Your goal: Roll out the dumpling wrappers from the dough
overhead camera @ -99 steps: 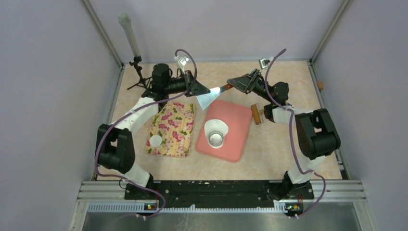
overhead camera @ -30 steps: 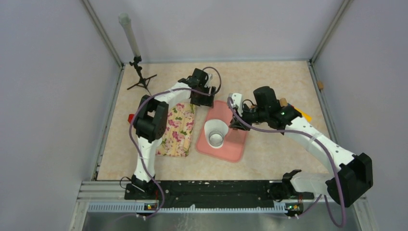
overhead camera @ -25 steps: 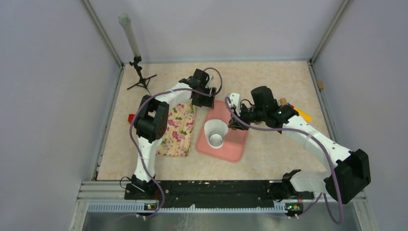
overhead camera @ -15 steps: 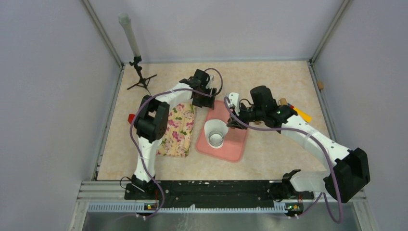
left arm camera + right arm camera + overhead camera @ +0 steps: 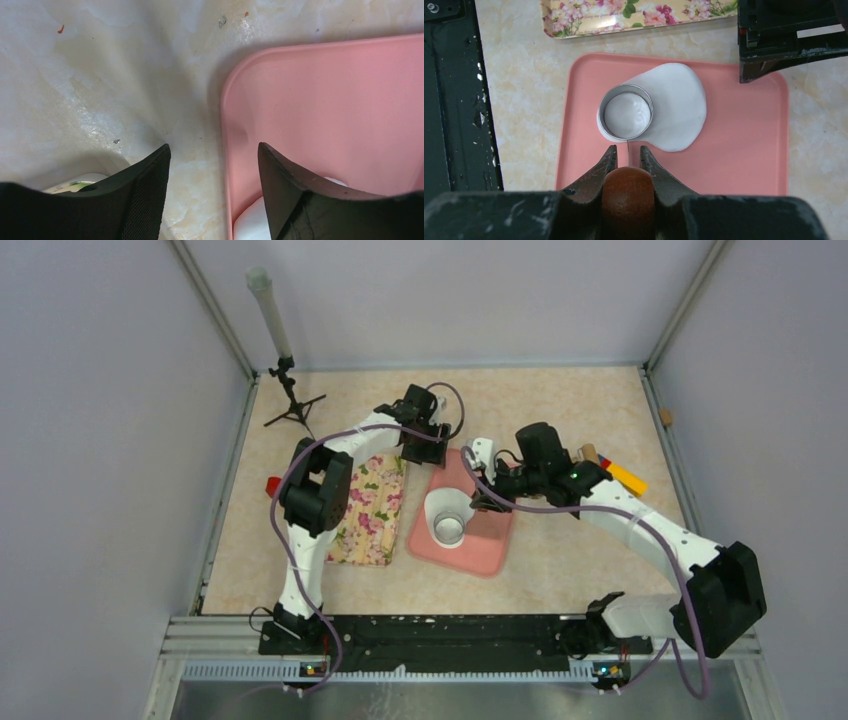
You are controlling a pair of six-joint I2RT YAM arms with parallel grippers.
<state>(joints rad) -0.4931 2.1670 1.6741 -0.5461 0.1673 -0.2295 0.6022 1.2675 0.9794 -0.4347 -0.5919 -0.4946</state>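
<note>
The dough [image 5: 676, 105] lies as a flattened white sheet on the pink board [image 5: 734, 160], also seen from above [image 5: 450, 508]. A metal ring cutter [image 5: 625, 111] stands on the dough's near end with a round of dough inside it. My right gripper [image 5: 628, 148] is shut on the brown wooden handle [image 5: 628, 195] of a scraper, whose thin blade points at the ring. From above it hovers just right of the dough [image 5: 480, 495]. My left gripper [image 5: 214, 146] is open over the board's far left corner [image 5: 420, 448], straddling its edge. The dumpling wrappers are out of view.
A floral tray [image 5: 368, 505] lies left of the board, partly under my left arm. A small tripod [image 5: 290, 400] stands at the far left. A wooden roller end [image 5: 590, 451] and a yellow-orange tool [image 5: 626, 478] lie right of the board. A red object [image 5: 272, 485] sits left of the tray.
My right gripper has moved toward the near side with the scraper, closer to the dough. The left gripper has opened and come down at the board's far corner.
</note>
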